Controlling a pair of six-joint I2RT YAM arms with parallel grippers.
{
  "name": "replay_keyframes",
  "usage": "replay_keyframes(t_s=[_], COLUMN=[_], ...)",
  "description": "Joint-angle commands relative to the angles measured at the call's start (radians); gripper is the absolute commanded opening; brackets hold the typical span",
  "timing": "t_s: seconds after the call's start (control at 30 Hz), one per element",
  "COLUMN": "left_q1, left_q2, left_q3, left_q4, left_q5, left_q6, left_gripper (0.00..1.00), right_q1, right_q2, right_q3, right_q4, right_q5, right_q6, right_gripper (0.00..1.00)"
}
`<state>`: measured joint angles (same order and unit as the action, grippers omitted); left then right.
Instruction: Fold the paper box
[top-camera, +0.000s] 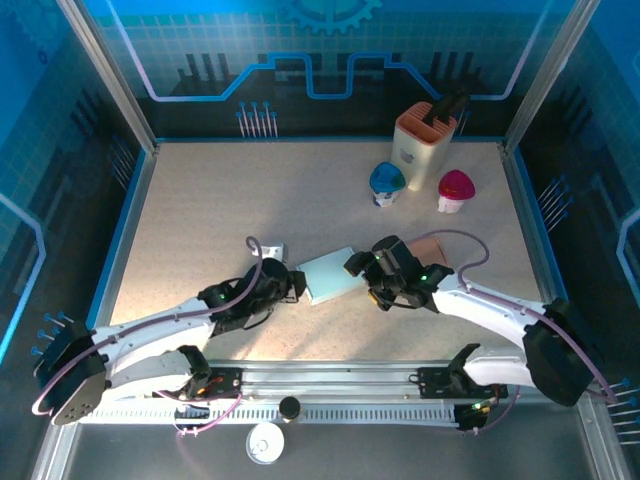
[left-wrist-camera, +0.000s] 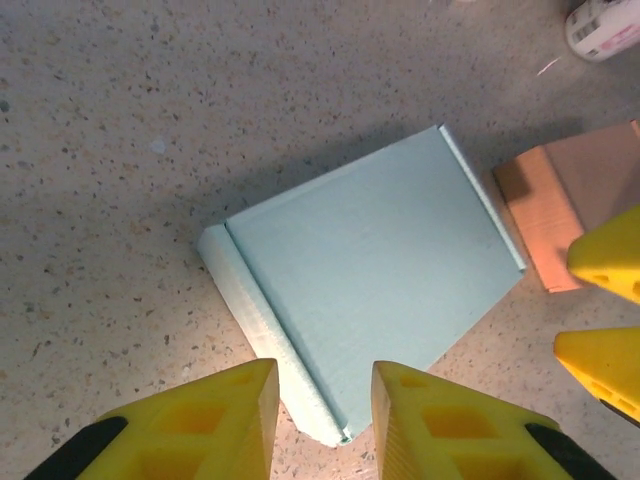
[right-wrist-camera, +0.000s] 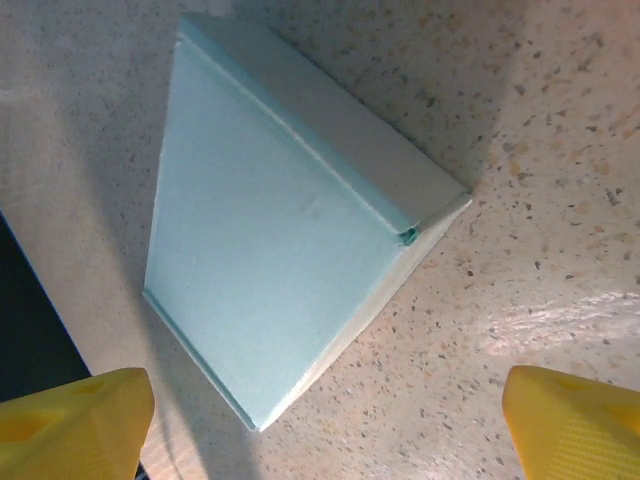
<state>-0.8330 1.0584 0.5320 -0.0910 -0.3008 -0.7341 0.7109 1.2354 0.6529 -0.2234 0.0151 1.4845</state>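
Note:
The paper box (top-camera: 330, 275) is a pale teal, closed box with raised side walls lying on the speckled table between my two grippers. In the left wrist view the box (left-wrist-camera: 370, 280) has a folded flap along its left edge. Its near corner sits in the gap of my left gripper (left-wrist-camera: 325, 410), whose yellow fingers stand slightly apart and clear of the paper. My left gripper (top-camera: 292, 282) is at the box's left edge. My right gripper (top-camera: 365, 272) is at its right edge. In the right wrist view the box (right-wrist-camera: 280, 260) lies ahead of my right gripper (right-wrist-camera: 320, 430), which is wide open and holds nothing.
A brown cardboard piece (left-wrist-camera: 560, 200) lies just right of the box, under the right arm. At the back right stand a cream and orange holder (top-camera: 424, 140), a blue-topped item (top-camera: 386, 183) and a red-topped item (top-camera: 455, 190). A small grey-white part of the left arm's own wrist sits behind the left gripper.

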Motion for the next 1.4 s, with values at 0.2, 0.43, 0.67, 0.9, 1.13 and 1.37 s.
replay_keyframes(t_s=[0.2,0.43,0.67,0.9,1.13,1.37], left_q1=[0.32,0.539,0.58,0.621,0.685,0.793], left_q2=[-0.124,-0.205,-0.198,-0.181,-0.035,0.232], left_q3=[0.018,-0.041,-0.077,-0.147,-0.09,-0.229], left_q4=[-0.1,-0.057,-0.049,0.145,0.302,0.868], left_q5=[0.327,0.36,-0.072,-0.245,-0.2,-0.033], left_q6=[0.048,0.153,0.196,0.226,0.502,0.652], left_gripper=[0.46,0.99,0.99,0.99,0.99,0.99], right_q1=[-0.117,-0.359,-0.553,-0.567,-0.597,-0.617], right_q2=[-0.175,-0.533,-0.525,-0.163,0.097,0.251], right_q3=[0.089,-0.081,-0.338,-0.39,-0.385,-0.419], right_q4=[-0.155,-0.128,0.356,0.763,1.161,1.386], right_q5=[0.121,0.442,0.542,0.462,0.367,0.246], right_q6=[-0.732,-1.016,-1.266,-1.37,-1.428,-1.464], right_gripper=[1.0,1.0,1.0,1.0,1.0,1.0])
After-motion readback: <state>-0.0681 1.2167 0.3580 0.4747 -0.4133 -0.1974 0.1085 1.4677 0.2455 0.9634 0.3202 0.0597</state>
